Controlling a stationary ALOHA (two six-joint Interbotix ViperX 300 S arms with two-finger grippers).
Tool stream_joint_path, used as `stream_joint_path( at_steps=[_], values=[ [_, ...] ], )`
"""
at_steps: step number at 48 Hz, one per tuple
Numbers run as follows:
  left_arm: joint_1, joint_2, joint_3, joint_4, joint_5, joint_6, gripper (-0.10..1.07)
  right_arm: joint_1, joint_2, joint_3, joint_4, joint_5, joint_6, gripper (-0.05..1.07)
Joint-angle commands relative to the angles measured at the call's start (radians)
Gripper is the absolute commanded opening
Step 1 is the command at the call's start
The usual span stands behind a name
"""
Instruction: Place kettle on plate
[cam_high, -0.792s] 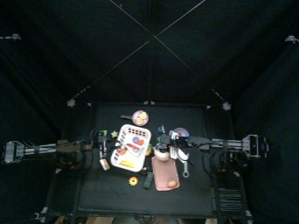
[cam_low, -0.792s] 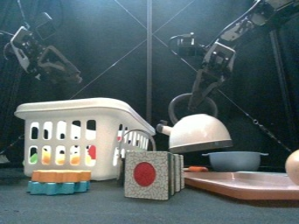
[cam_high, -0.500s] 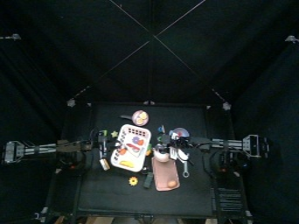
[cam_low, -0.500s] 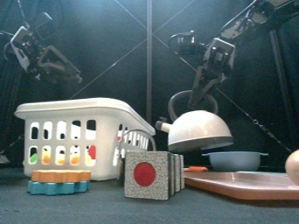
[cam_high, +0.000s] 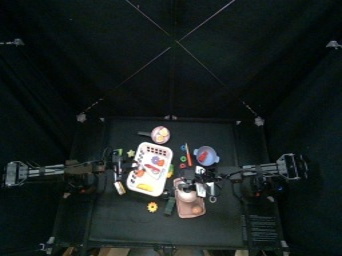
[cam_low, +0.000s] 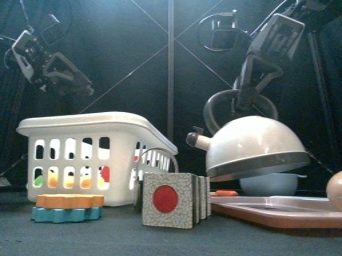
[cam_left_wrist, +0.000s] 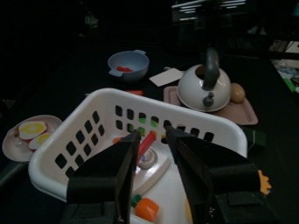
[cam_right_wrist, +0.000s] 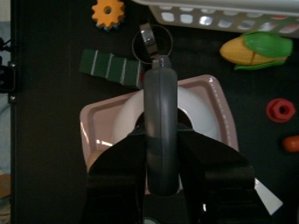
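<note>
Kettle (cam_low: 257, 146), one of a kind on this table, hangs over the pink plate (cam_right_wrist: 112, 124) as we carry it by its arched black handle (cam_right_wrist: 160, 122), the right gripper (cam_right_wrist: 160, 166) pinched on that handle. We judge it rigid, smooth-sided and fairly heavy, so the handle's top is the sound hold; the rounded body would likely slip. Beside the plate we count one white basket (cam_left_wrist: 140, 153), one blue bowl (cam_left_wrist: 128, 63), one row of green blocks (cam_right_wrist: 114, 66) and one orange gear (cam_right_wrist: 108, 11). Our left gripper (cam_left_wrist: 162, 144) hovers spread over the basket.
</note>
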Motion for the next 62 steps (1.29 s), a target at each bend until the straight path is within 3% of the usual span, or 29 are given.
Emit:
stream_joint_path(
  at_steps=[1,13,44,62],
  values=[
    [0.003,0.002,-0.009,-0.002,-0.003,-0.002,0.74,0.0,-0.006,-0.008,0.011,-0.029,-0.003,0.59],
    [0.003,0.002,-0.008,-0.002,-0.003,-0.002,0.74,-0.008,-0.003,-0.008,0.029,-0.083,-0.002,0.61],
    [0.003,0.002,-0.008,0.0,-0.003,0.0,0.74,-0.009,-0.02,0.018,0.058,-0.078,-0.003,0.81],
    [0.002,0.002,-0.008,0.0,-0.003,0.0,0.74,-0.011,-0.087,0.017,0.054,-0.092,-0.003,0.81]
  ],
)
